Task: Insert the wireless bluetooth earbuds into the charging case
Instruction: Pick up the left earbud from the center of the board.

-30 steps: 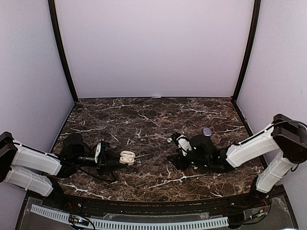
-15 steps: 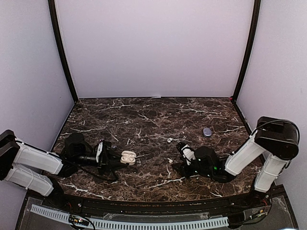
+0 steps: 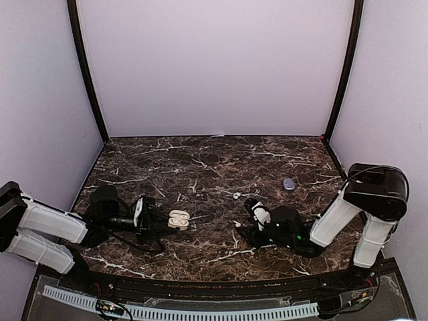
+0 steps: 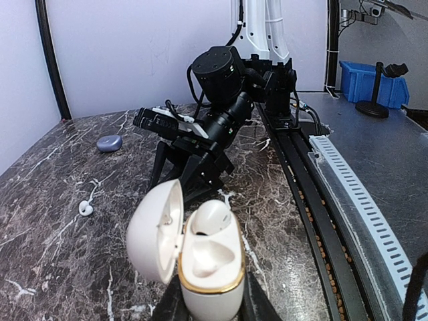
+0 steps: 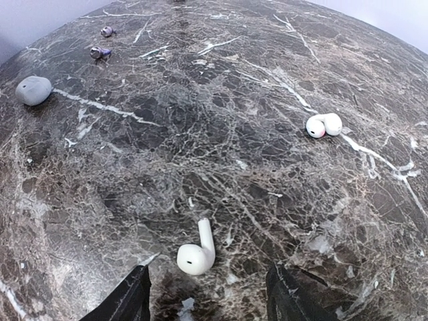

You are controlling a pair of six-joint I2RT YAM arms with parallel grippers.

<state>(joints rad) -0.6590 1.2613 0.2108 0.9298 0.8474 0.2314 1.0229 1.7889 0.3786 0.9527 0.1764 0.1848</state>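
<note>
My left gripper [image 4: 208, 307] is shut on the white, gold-rimmed charging case [image 4: 204, 267], also seen from above [image 3: 178, 219]. Its lid [image 4: 155, 231] stands open to the left. The far socket and the near socket are bare. My right gripper [image 5: 210, 297] stands open just over the marble. A loose white earbud [image 5: 197, 253] lies on the table between and a little ahead of its dark fingertips, touching neither. A second loose white earbud [image 5: 324, 124] lies farther off, and in the top view that earbud [image 3: 236, 195] is beyond the right gripper [image 3: 247, 221].
A closed grey-blue case [image 3: 289, 184] rests on the marble table [image 3: 200, 167] at the right. Two small purple buds [image 5: 100, 53] lie far off in the right wrist view. The right arm [image 4: 221, 114] fills the middle of the left wrist view. Purple walls enclose the table.
The right arm pulled back toward the near edge and lowered its gripper over a loose earbud. The left gripper and the case have stayed still.
</note>
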